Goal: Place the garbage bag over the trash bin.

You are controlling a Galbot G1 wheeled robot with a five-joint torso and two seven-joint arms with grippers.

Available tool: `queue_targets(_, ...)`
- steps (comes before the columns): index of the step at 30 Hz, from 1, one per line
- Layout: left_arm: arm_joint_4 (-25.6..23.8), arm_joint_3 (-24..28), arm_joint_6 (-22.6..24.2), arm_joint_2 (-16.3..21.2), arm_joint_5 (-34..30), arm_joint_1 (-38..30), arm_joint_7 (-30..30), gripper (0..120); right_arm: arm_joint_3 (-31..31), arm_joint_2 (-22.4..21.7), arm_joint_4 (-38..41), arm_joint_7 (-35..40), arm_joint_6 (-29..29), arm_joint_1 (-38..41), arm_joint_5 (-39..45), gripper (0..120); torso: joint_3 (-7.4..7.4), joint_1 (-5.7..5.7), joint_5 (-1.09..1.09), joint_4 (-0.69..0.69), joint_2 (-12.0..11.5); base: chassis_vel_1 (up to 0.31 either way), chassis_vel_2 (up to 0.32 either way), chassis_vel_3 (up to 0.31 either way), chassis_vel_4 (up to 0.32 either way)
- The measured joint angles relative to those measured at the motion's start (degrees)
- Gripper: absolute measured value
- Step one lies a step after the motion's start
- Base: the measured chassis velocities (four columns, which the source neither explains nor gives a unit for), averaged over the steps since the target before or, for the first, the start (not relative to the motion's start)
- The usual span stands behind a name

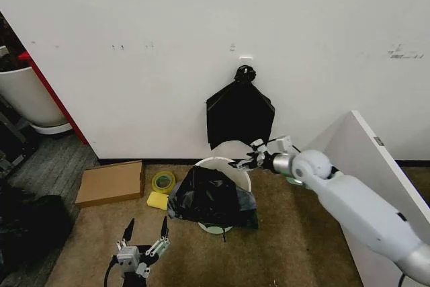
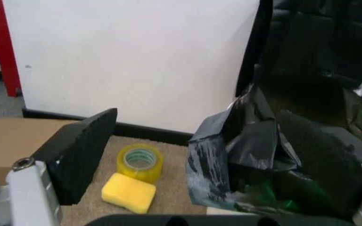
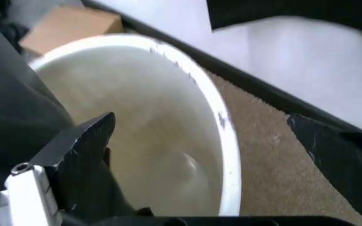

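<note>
The white trash bin (image 1: 226,163) stands on the carpet against the wall. The black garbage bag (image 1: 211,199) lies crumpled over its front side and part of its mouth. My right gripper (image 1: 244,162) is at the bin's far rim, open. In the right wrist view the white rim (image 3: 222,122) runs between its fingers (image 3: 80,146), one inside the bin and one over the carpet, and the bag (image 3: 17,108) lies beside them. My left gripper (image 1: 146,234) is raised in front of the bin, open and holding nothing; its wrist view shows the bag (image 2: 263,160) close ahead.
A yellow tape roll (image 1: 162,181) and a yellow sponge (image 1: 158,200) lie left of the bin, beside a flat cardboard box (image 1: 111,183). A knotted black bundle of bags (image 1: 240,115) hangs on the wall. A white board (image 1: 376,166) leans at the right.
</note>
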Motion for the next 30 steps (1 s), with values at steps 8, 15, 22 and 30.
queue_targets(8,0.44,0.56,-0.43,-0.74,1.17,0.67,-0.07,100,-1.19,2.54,-6.20,-2.44,3.42,0.85,-3.67,93,0.00,0.00,-0.01,-0.01,0.00,0.000,0.000,0.000,0.000)
queue_targets(15,0.41,0.98,-0.69,-0.84,1.57,1.39,-0.06,100,0.49,3.70,-7.77,-4.67,3.75,0.96,-4.01,65,-0.01,0.00,0.00,-0.01,0.00,0.000,0.000,0.000,0.000)
queue_targets(22,0.36,0.92,-0.81,-1.02,2.21,2.11,-0.15,100,-1.00,3.68,-8.28,-6.35,4.01,1.18,-6.02,40,-0.01,-0.01,-0.01,-0.01,0.00,0.000,0.000,0.000,0.000)
queue_targets(30,0.00,0.86,-0.93,-1.22,2.21,2.76,-0.25,100,-1.42,3.64,-8.81,-6.28,4.14,1.24,-4.77,10,-0.01,-0.01,-0.01,0.00,0.00,0.000,0.000,0.000,0.000)
